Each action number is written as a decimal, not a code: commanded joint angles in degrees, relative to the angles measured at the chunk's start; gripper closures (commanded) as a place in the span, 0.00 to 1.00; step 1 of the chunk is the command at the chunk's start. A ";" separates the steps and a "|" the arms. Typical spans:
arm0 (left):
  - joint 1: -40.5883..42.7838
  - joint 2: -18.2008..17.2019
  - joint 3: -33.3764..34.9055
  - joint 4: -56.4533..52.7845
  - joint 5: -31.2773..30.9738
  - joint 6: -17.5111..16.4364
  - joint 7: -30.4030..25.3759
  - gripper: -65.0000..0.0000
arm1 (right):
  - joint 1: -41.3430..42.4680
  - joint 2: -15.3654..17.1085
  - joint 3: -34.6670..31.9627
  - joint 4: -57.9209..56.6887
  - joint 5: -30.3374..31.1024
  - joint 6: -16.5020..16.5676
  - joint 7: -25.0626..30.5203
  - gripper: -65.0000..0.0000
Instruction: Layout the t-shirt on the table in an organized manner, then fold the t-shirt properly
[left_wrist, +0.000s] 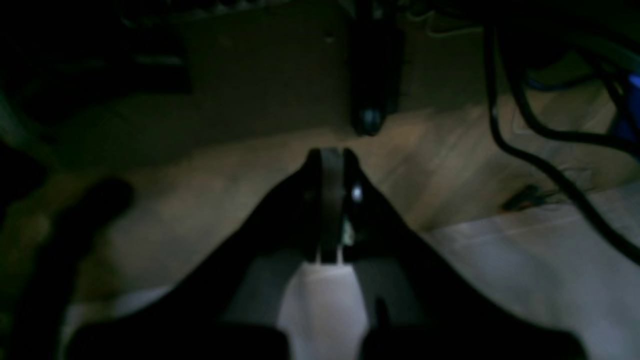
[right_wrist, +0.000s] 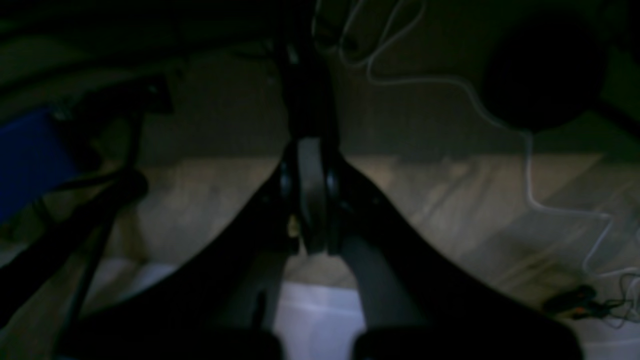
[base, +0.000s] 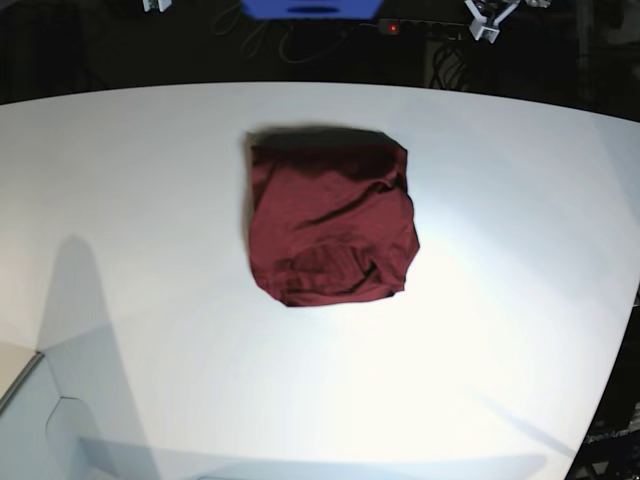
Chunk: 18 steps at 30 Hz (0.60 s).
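Observation:
The maroon t-shirt (base: 332, 228) lies in a compact, wrinkled, roughly square bundle near the middle of the white table (base: 150, 200). Only small parts of both arms show at the top edge of the base view. In the left wrist view, my left gripper (left_wrist: 331, 155) is shut with nothing between its jaws, hanging past the table edge over a dim wooden floor. My right gripper (right_wrist: 311, 150) in its own view is likewise shut and empty above the floor. The t-shirt appears in neither wrist view.
Black cables (left_wrist: 550, 160) hang at the right of the left wrist view. A white cable (right_wrist: 525, 150) snakes across the floor in the right wrist view, and a blue object (right_wrist: 30, 155) sits at its left. A blue box (base: 310, 8) stands beyond the table's far edge.

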 joint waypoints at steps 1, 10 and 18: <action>-1.29 -0.63 -0.02 -3.11 -0.41 -0.39 -2.15 1.00 | 0.92 0.98 0.27 -2.88 -0.09 0.47 1.69 1.00; -16.77 -0.28 -0.02 -31.77 6.88 0.14 -18.94 1.00 | 10.24 6.60 -1.75 -27.67 -0.62 0.47 16.99 1.00; -23.27 2.36 -0.11 -37.39 13.83 14.82 -22.45 1.00 | 16.05 9.33 -12.22 -42.88 -0.62 -22.69 30.88 1.00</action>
